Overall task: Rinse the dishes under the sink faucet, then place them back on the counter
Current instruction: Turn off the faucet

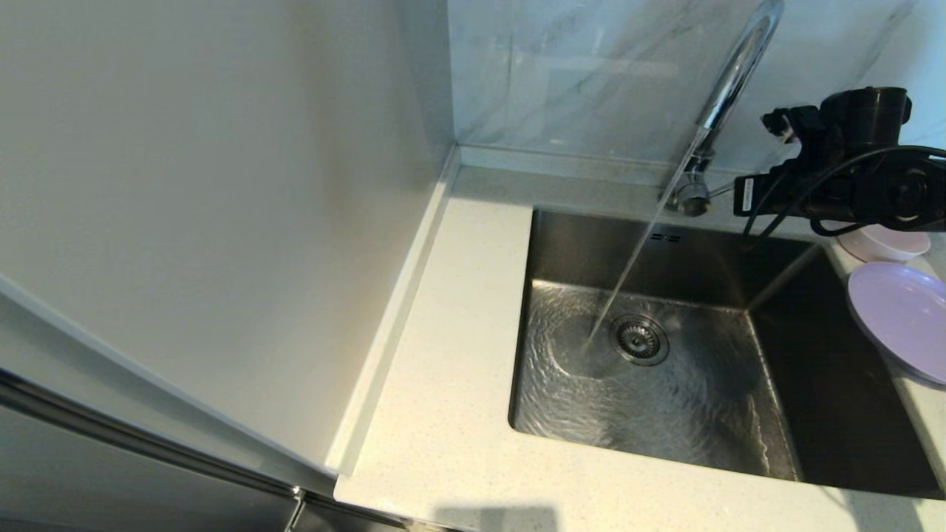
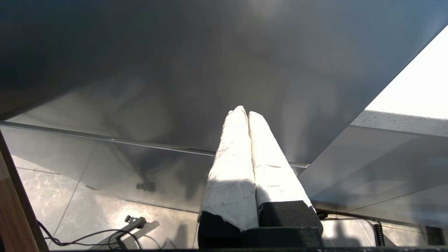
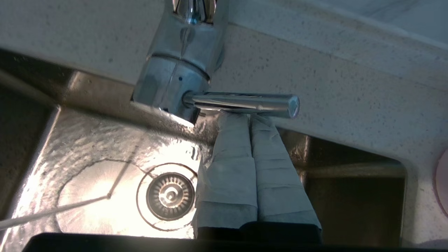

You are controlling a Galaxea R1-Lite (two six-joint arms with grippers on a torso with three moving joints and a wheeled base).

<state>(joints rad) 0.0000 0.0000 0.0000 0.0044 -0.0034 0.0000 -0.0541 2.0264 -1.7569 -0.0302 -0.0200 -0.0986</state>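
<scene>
The sink faucet (image 1: 728,81) is running, and a thin stream of water (image 1: 628,273) falls into the sink (image 1: 591,251) beside the drain strainer (image 1: 639,338). My right arm (image 1: 850,177) hangs over the sink's back right corner. My right gripper (image 3: 249,117) is shut, and its taped fingertips touch the underside of the faucet's side lever (image 3: 241,103). On the counter (image 1: 458,332) to the right of the sink lie a lavender plate (image 1: 902,318) and, behind it, a pale pink bowl (image 1: 887,242) partly hidden by the arm. My left gripper (image 2: 245,113) is shut and empty, low beside a grey cabinet.
A grey side panel (image 1: 222,185) rises along the counter's left edge. The marble wall (image 1: 576,74) stands behind the faucet. Rippling water covers the sink floor (image 1: 665,399). The plate overhangs the sink's right rim a little.
</scene>
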